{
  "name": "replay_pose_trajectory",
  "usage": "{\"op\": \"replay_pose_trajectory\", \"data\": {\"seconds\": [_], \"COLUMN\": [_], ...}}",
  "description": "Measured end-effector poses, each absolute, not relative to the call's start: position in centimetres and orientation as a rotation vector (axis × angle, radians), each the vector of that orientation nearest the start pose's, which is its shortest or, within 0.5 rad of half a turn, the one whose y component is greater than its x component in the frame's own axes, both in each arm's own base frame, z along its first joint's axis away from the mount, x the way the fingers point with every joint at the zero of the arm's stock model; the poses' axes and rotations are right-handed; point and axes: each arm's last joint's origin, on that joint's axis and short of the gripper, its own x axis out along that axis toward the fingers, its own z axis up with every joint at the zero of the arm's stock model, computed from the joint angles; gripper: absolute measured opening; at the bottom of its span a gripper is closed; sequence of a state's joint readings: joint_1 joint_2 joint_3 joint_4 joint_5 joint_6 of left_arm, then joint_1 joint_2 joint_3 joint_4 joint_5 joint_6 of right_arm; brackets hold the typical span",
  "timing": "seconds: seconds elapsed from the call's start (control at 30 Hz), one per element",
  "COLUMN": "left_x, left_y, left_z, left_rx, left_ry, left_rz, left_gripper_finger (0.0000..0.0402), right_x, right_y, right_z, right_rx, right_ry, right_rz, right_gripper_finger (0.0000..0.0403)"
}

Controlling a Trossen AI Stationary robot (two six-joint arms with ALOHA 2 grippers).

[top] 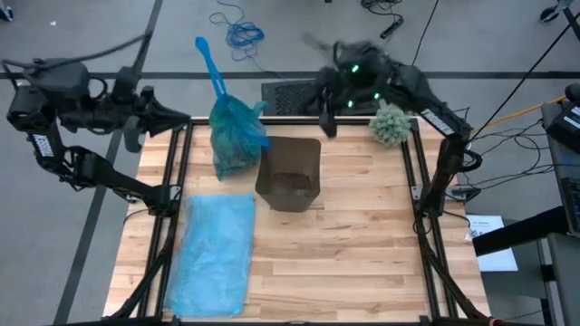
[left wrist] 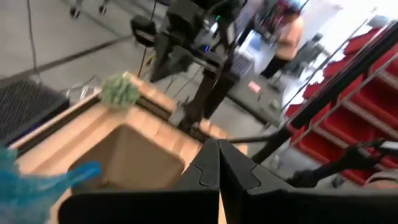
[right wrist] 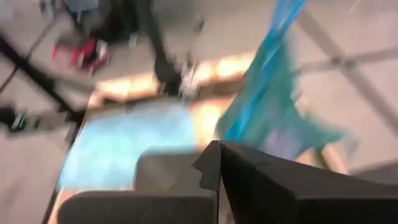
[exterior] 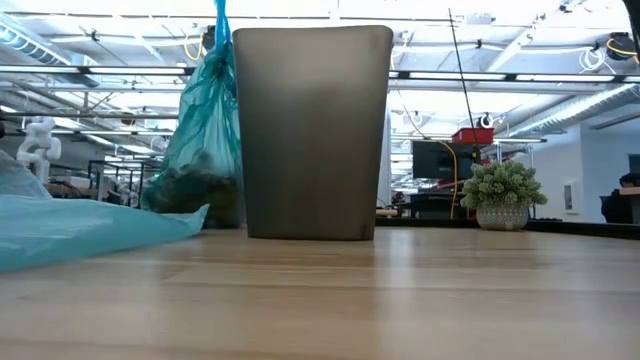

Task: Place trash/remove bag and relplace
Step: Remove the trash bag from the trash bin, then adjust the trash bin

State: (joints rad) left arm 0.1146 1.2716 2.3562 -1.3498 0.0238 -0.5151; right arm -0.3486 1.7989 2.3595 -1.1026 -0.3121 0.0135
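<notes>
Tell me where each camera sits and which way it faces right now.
High: overhead, straight down on the table; both arms show.
Low: table height, level across at the bin and tied blue bag; no arm.
Left wrist: past the shut left gripper toward the bin.
Right wrist: past the shut right gripper toward the bag.
All four show the bin and blue bag.

The light wooden table carries a brown bin at its centre. A tied blue bag stands at its ten o'clock, a flat blue bag lies at seven o'clock, and a small potted green plant sits at two o'clock.
</notes>
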Motion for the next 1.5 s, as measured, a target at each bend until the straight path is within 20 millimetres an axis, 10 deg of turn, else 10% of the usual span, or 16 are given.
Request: {"op": "replay_pose_trajectory", "data": {"seconds": [0.4,0.63,1.5], "left_x": [9.9,9.4,6.3], "left_y": [1.1,1.0,0.6], "left_z": [58.1,58.2,58.4], "left_rx": [-0.401,-0.397,-0.394], "left_ry": [0.177,0.168,0.130], "left_rz": [0.129,0.127,0.092], "left_gripper_finger": [0.0000,0.0000,0.0000], "right_x": [40.2,40.4,39.3], "right_y": [-5.4,-4.7,1.0], "right_z": [38.7,35.0,36.2], "right_rx": [0.161,0.213,0.329], "right_ry": [1.018,1.306,1.312], "right_rz": [-0.004,-0.070,-0.171], "right_gripper_finger": [0.0000,0.0000,0.0000]}}
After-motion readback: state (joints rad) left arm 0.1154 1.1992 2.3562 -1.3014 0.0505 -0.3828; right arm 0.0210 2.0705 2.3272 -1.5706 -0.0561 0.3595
